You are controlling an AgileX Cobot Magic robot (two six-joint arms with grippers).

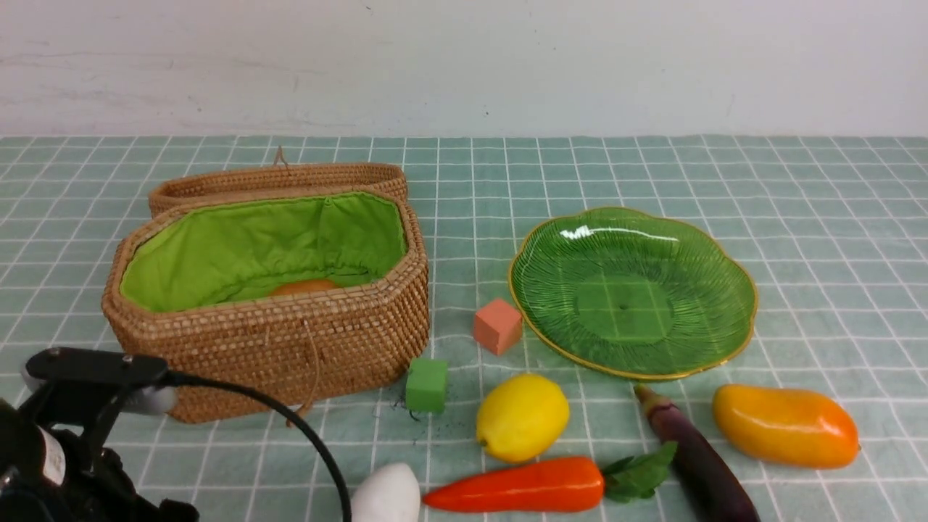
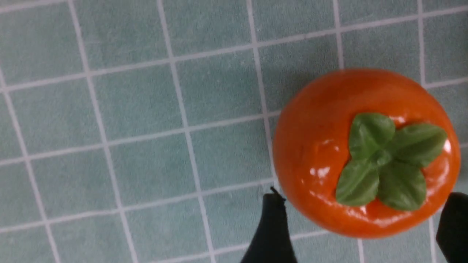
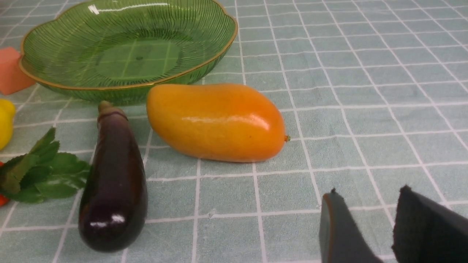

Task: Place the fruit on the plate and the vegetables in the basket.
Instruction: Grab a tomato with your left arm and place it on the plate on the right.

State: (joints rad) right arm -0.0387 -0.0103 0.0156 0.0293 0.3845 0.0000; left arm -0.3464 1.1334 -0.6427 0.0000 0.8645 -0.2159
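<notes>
Left end effector (image 2: pixel 362 193) spread wide, fingers (image 2: pixel 271 226) flanking the persimmon (image 2: pixel 321 146); whether they grip it, and whether it is clear of the surface (image 2: pixel 146 128), cannot be told; right end effector (image 3: pixel 368 190) partly open, holding nothing, low over the surface near the mango (image 3: pixel 215 122) and eggplant (image 3: pixel 113 179), the plate (image 3: pixel 139 54) just beyond; lemon (image 1: pixel 522 417), carrot (image 1: pixel 515 487) and white radish (image 1: pixel 388 496) lie in front of the basket (image 1: pixel 268 341) and plate; pink cube (image 1: pixel 497 326) just beside the plate's rim.

Lemon (image 1: pixel 522 417), mango (image 1: pixel 786 425), eggplant (image 1: pixel 699 464), carrot (image 1: pixel 518 486) near green plate (image 1: pixel 631 290)
</notes>
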